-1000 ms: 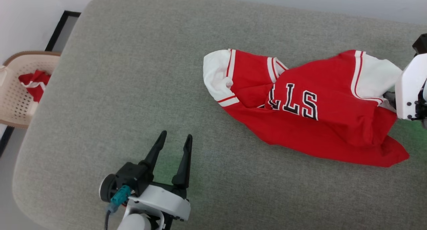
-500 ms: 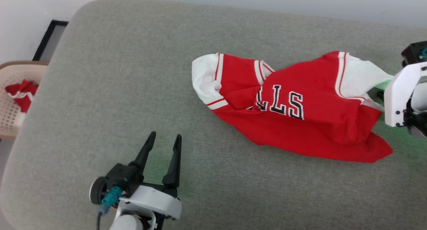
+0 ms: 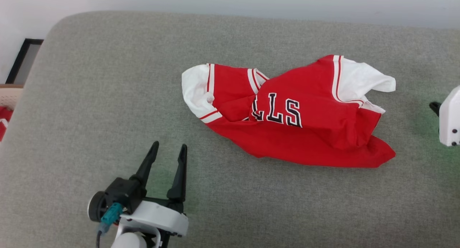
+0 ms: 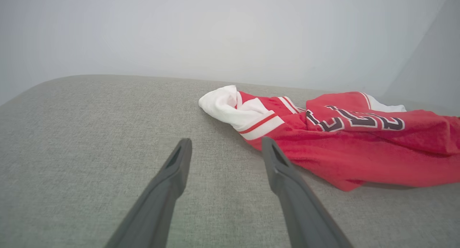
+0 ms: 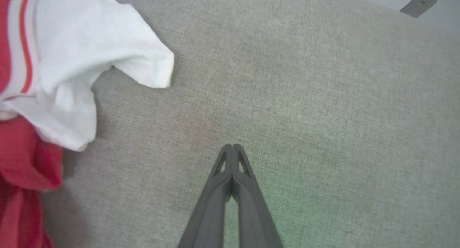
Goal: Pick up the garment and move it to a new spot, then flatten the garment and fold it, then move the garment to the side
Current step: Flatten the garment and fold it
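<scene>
The garment (image 3: pixel 287 122), a red T-shirt with white sleeves and black-and-white lettering, lies crumpled on the grey cushioned surface (image 3: pixel 107 97) right of centre. Its near white sleeve and red hem (image 4: pixel 323 147) lie just ahead and right of my left gripper (image 4: pixel 224 145). That left gripper (image 3: pixel 169 149) stands open over bare fabric, lower left of the shirt, holding nothing. My right gripper (image 5: pixel 233 147) is shut with its tips together, empty, over bare surface to the right of the white sleeve (image 5: pixel 90 54). Its white housing (image 3: pixel 449 122) shows at the head view's right edge.
A beige perforated basket (image 3: pixel 7 97) with red cloth inside stands off the surface's left edge, beside a black frame (image 3: pixel 21 59) on the floor. A pale wall runs behind the surface. A small grey bracket (image 5: pixel 417 3) sits at the far corner.
The right gripper has shut and drawn away from the shirt's right sleeve to the right. The head camera has swung right, shifting everything left in view. The left gripper stays open.
</scene>
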{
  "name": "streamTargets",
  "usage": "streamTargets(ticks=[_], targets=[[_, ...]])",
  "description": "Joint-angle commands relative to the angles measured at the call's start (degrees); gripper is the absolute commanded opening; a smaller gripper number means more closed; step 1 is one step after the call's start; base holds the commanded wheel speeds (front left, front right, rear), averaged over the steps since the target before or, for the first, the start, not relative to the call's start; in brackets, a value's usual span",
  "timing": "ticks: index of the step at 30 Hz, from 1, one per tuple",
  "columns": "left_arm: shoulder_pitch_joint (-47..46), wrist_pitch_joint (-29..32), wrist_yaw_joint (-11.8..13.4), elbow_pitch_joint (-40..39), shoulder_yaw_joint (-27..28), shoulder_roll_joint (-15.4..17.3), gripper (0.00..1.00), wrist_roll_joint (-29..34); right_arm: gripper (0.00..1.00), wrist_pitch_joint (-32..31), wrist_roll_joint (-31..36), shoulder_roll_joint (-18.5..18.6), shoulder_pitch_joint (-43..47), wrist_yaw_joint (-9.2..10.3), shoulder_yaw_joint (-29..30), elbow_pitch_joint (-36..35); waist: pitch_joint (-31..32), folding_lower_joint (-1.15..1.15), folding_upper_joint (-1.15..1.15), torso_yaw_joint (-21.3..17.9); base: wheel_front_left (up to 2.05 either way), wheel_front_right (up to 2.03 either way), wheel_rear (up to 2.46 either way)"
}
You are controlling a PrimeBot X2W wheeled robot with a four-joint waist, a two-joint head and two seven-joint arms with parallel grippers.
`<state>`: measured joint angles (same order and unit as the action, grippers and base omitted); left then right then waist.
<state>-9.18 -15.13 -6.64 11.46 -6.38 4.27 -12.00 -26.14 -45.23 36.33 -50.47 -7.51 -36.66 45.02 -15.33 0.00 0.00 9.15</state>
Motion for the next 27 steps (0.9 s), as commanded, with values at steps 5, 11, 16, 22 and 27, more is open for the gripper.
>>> streamTargets(ticks=[5, 11, 16, 22, 27], targets=[[-0.7, 0.0, -0.5, -0.1, -0.4, -0.3, 1.0, 0.2, 1.0, 2.2, 1.2, -0.6, -2.5, 0.04, -1.2, -1.4, -0.8, 0.0, 0.0, 1.1, 0.0, 0.0, 0.0], [-1.0, 0.0, -0.6, 0.3, -0.7, -0.7, 1.0, -0.2, 1.0, -2.7, 1.5, -1.3, -7.2, 0.04, -4.0, -1.0, -2.1, 0.0, 0.0, 3.4, 0.0, 0.0, 0.0], [-1.4, 0.0, -0.7, 0.7, -1.6, -1.1, 1.0, -0.8, 1.0, -10.8, 0.0, -2.1, -12.3, 0.04, -5.8, 0.8, -3.6, 0.0, 0.0, 5.4, 0.0, 0.0, 0.0], [-2.2, 0.0, -0.8, 1.0, -2.7, -1.4, 1.0, -1.7, 1.0, -17.5, 0.2, -2.8, -15.9, 0.04, -8.1, 4.1, -5.2, 0.0, 0.0, 7.5, 0.0, 0.0, 0.0], [-2.7, 0.0, -0.5, 1.2, -3.2, -1.4, 1.0, -2.7, 1.0, -20.0, 0.3, -3.5, -15.0, 0.03, -10.8, 6.2, -5.8, 0.0, 0.0, 8.2, 0.0, 0.0, 0.0]])
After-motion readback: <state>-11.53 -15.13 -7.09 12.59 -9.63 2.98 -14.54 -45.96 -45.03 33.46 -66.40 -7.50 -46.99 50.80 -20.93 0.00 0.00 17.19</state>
